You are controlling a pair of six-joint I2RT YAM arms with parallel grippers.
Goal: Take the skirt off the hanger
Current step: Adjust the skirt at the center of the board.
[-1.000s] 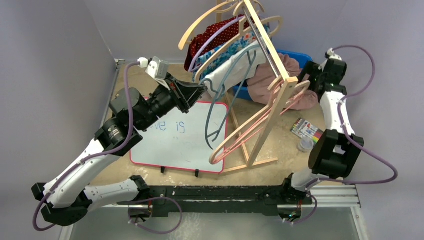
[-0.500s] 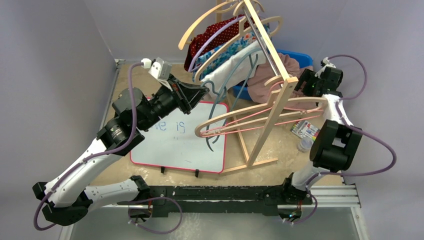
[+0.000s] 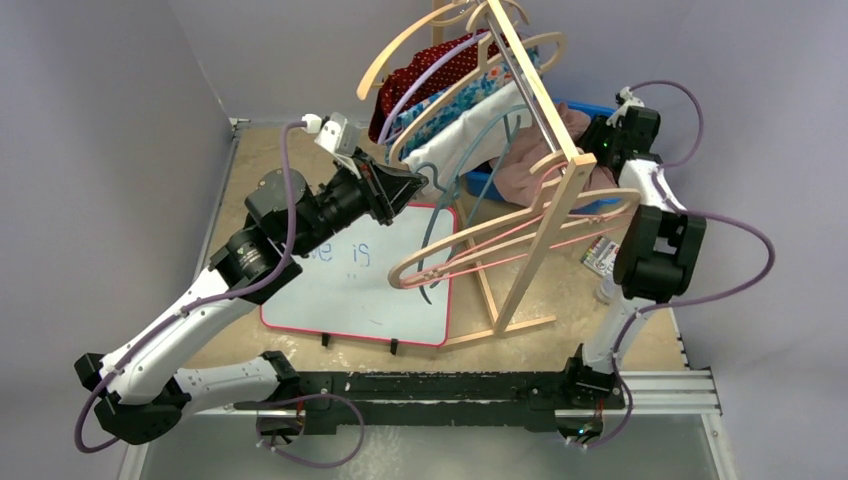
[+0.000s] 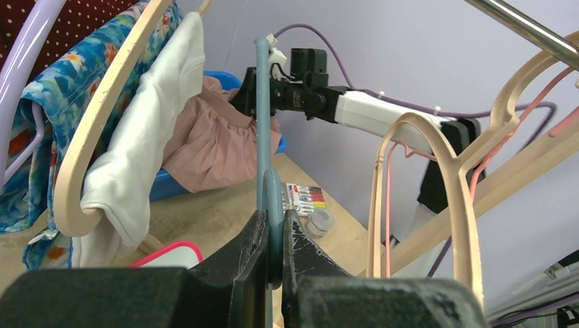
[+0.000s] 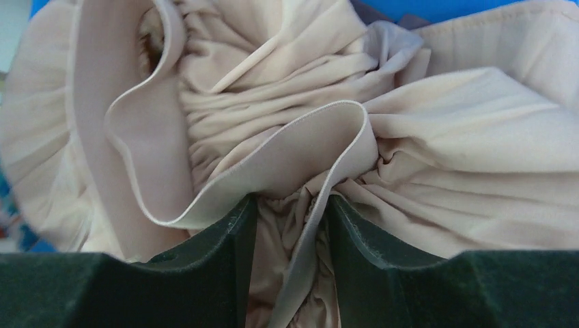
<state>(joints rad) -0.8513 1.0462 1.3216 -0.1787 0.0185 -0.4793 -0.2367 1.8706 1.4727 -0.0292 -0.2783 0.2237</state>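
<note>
The pink skirt lies bunched over the blue bin behind the rack; it also shows in the left wrist view. Its folds and waistband fill the right wrist view. My right gripper reaches into it, and its jaws press a bunch of skirt fabric from both sides. The slim blue-grey hanger hangs free of the skirt, left of the rack post. My left gripper is shut on that hanger near its hook, with the jaws tight on the plastic.
A tilted wooden rack carries hangers with a white garment, a floral one and a red dotted one. Empty wood and pink hangers swing low. A whiteboard, marker pack and blue bin are nearby.
My right gripper has moved back and left into the skirt and its jaws have narrowed onto the fabric. The empty hangers swung up and left. My left gripper shifted slightly right with the hanger.
</note>
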